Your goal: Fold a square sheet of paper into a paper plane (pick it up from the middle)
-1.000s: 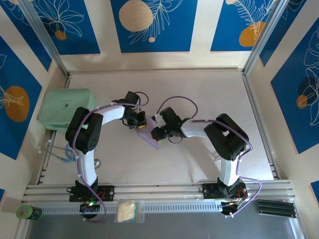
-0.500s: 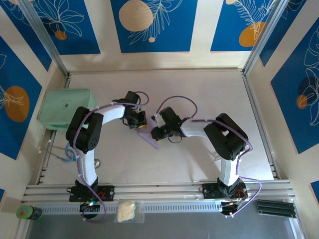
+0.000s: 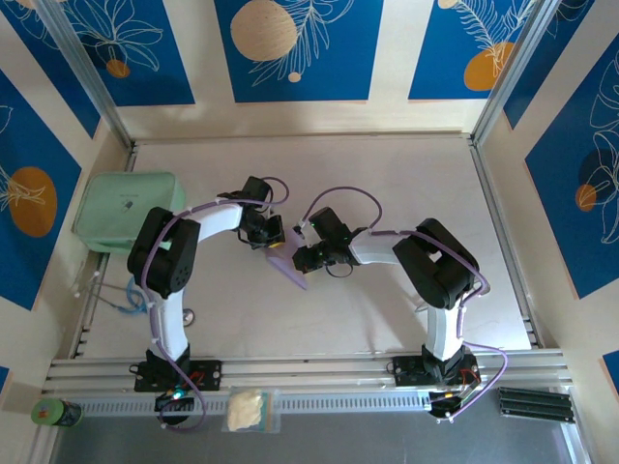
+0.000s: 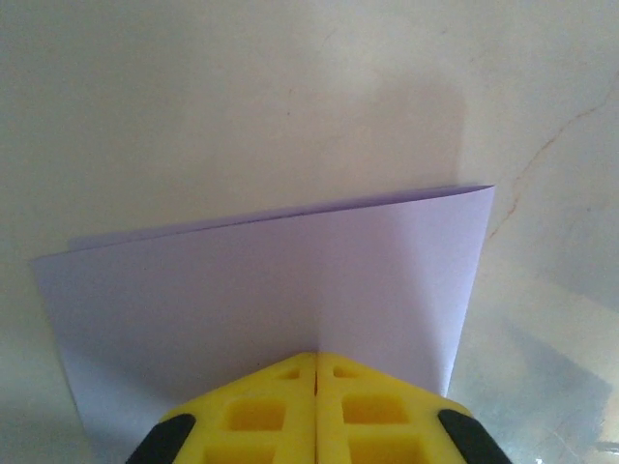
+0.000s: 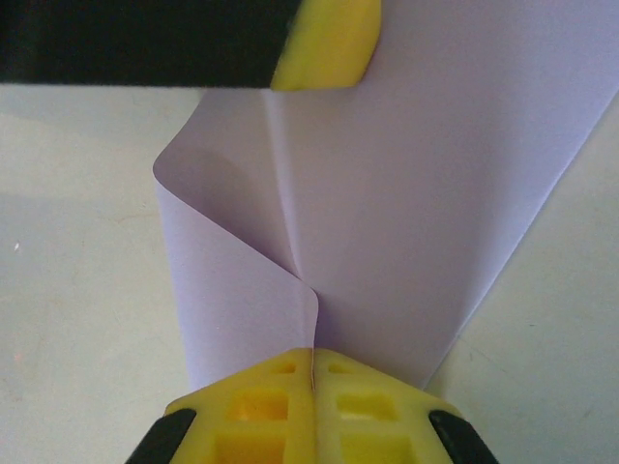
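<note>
Left pincer pinches the middle and right pincer an edge of the thin pale lilac square sheet of paper over the mid-tabletop, probably steadying its centre fold.

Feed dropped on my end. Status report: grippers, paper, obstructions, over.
Left gripper shut on the paper sheet. Right gripper shut on it too, sheet buckled between them. Green box sits well aside, nothing blocking.

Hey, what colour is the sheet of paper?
Pale lilac; the sheet of paper shows best in the right wrist view.
</note>
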Motion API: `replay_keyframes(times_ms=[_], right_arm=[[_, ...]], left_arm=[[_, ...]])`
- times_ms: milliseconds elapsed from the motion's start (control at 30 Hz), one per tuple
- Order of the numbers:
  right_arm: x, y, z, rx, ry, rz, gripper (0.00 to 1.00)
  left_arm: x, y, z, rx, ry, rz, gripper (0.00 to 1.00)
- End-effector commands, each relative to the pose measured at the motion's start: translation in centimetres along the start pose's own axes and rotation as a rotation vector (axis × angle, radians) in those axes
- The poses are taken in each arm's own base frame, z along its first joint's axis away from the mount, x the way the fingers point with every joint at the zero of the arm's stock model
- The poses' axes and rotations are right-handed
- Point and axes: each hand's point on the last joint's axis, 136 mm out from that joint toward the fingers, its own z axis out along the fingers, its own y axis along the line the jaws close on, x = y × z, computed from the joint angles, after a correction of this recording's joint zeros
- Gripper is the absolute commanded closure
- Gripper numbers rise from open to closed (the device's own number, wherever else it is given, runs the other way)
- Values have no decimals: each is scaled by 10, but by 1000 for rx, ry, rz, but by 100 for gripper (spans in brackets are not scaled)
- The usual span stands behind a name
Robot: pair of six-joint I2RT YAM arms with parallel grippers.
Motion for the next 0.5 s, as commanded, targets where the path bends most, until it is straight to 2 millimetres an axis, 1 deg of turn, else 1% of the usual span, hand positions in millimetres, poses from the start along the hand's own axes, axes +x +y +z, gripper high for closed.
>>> replay_keyframes(times_ms=[0, 67, 133, 167, 233, 333, 467], right_arm=[[10, -4, 6, 2, 51, 32, 100], [10, -5, 6, 2, 54, 34, 100], [10, -5, 7, 4, 54, 38, 100], [10, -5, 7, 4, 54, 40, 100], [10, -5, 7, 3, 55, 42, 100], [11, -6, 8, 6, 59, 43, 100], [11, -7, 9, 11, 62, 44, 100]], left_arm=[[-10, -11, -34, 8, -104, -6, 88], [-9, -12, -44, 24, -145, -30, 86], [-2, -11, -50, 48, -167, -60, 86], [0, -13, -53, 68, -177, -78, 86], [11, -15, -54, 117, -183, -114, 86], [27, -24, -55, 201, -216, -140, 83], [46, -24, -48, 255, -234, -194, 82]])
